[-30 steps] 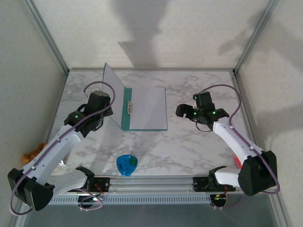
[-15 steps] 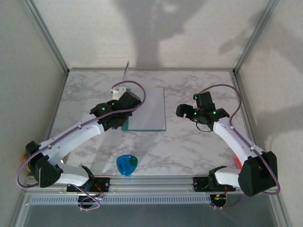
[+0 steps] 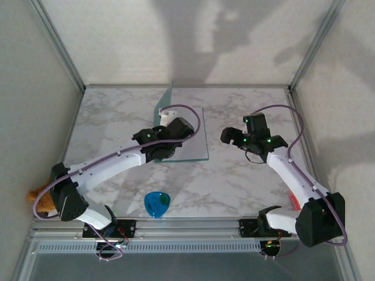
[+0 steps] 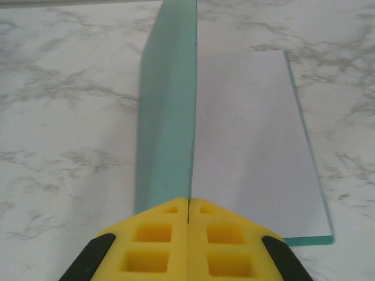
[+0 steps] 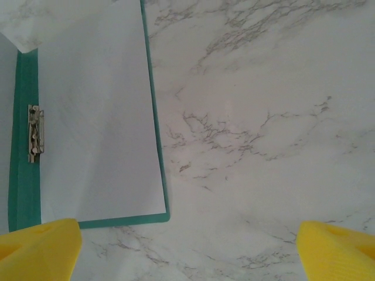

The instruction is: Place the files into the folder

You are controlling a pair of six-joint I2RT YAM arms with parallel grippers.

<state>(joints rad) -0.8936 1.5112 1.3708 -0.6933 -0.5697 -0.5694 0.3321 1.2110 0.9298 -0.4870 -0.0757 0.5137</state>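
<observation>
The teal folder [image 3: 166, 98] lies open mid-table, its cover [image 4: 167, 117] lifted and standing about upright, edge-on to the left wrist camera. My left gripper [image 4: 188, 202] is shut on the cover's near edge, and it shows over the folder's spine [image 3: 169, 114] from above. The files [image 4: 252, 134] are white paper lying flat on the folder's lower half [image 3: 192, 132]. In the right wrist view they [image 5: 94, 117] lie beside the teal spine with its metal clip [image 5: 35, 133]. My right gripper [image 3: 234, 138] hangs open to the right of the folder, with nothing between its fingers [image 5: 41, 243].
A small blue cup [image 3: 157, 204] sits near the front edge, between the arm bases. Aluminium frame posts [image 3: 58, 47] stand at the table's back corners. Bare marble [image 5: 263, 129] spreads to the right of the folder.
My left arm has swung right across the table, carrying the folder's cover from leaning left to standing upright over the sheet. The right gripper has shifted slightly.
</observation>
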